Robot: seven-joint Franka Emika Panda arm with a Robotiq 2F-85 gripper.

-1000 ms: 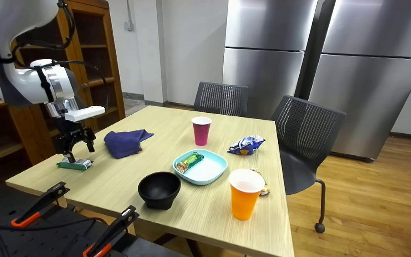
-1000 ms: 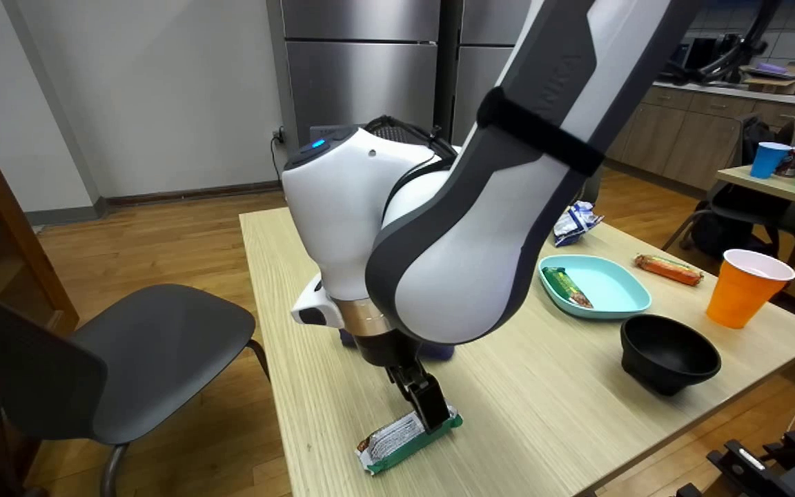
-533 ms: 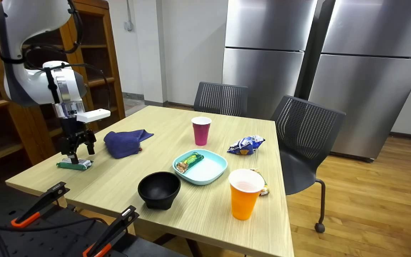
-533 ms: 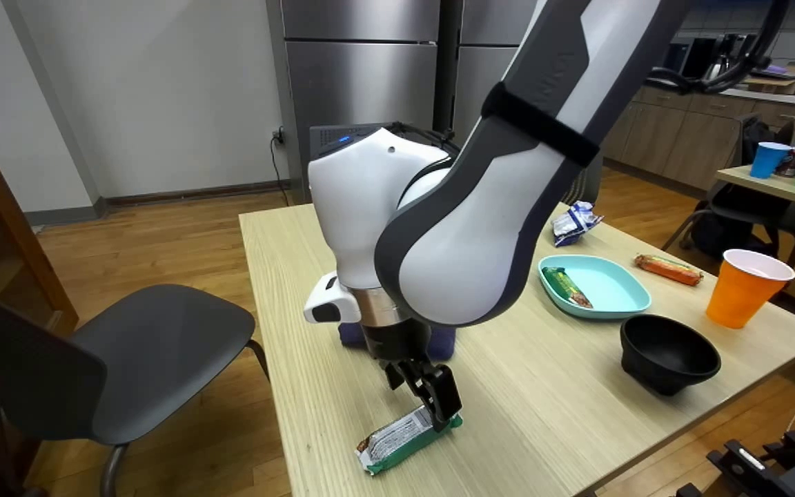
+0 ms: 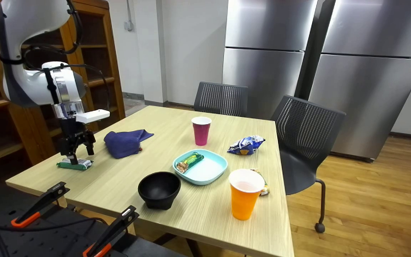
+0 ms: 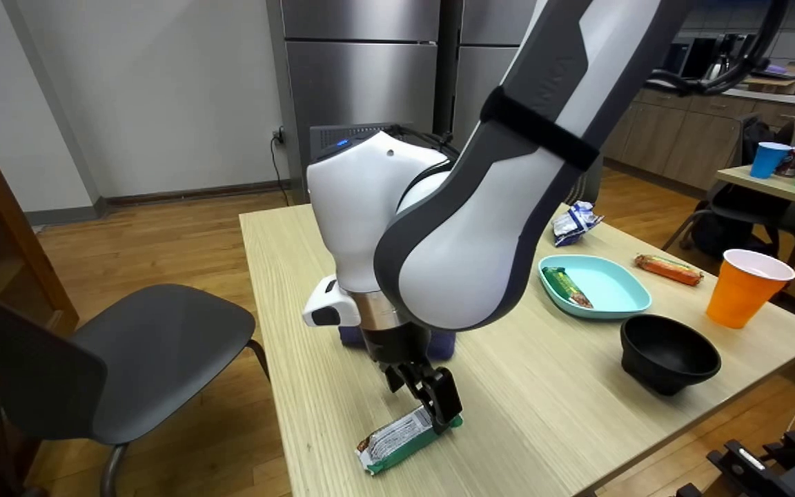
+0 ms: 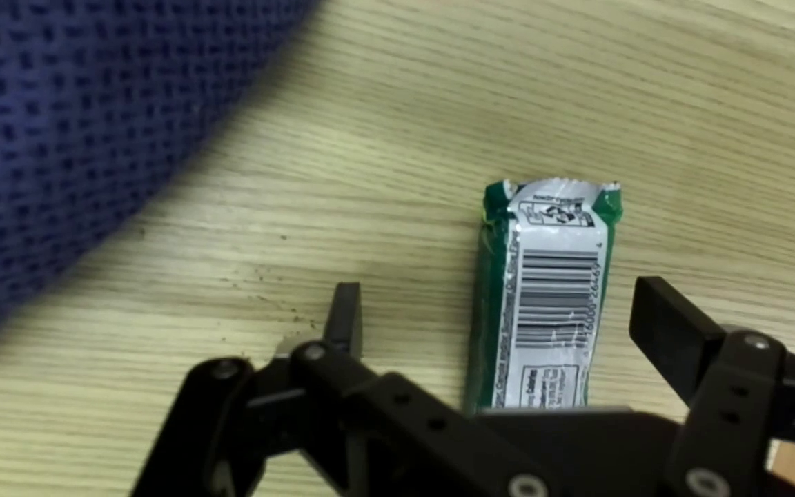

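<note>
A snack bar in a green and white wrapper [image 7: 556,297] lies on the light wooden table, barcode side up. In the wrist view my gripper [image 7: 497,293] stands wide open over it, one finger on each side. Bare tabletop shows between the bar and each fingertip, with the broader gap on the left. The bar's near end is hidden behind the gripper body. In both exterior views the gripper [image 5: 82,157] is low over the bar [image 6: 397,438], pointing down. A navy cloth [image 7: 94,124] lies close by, at the upper left of the wrist view.
Farther along the table are a magenta cup [image 5: 201,134], a light blue plate [image 5: 211,171] with a green bar [image 5: 190,162], a black bowl [image 5: 159,191], an orange cup [image 5: 244,200], a blue snack bag [image 5: 246,145] and an orange-wrapped bar [image 6: 669,269]. Chairs [image 6: 156,359] stand around.
The arm has shifted a little and the gripper has swung from a slant to a more upright stance over the bar. During the last half second it has barely moved. The bar has stayed put.
</note>
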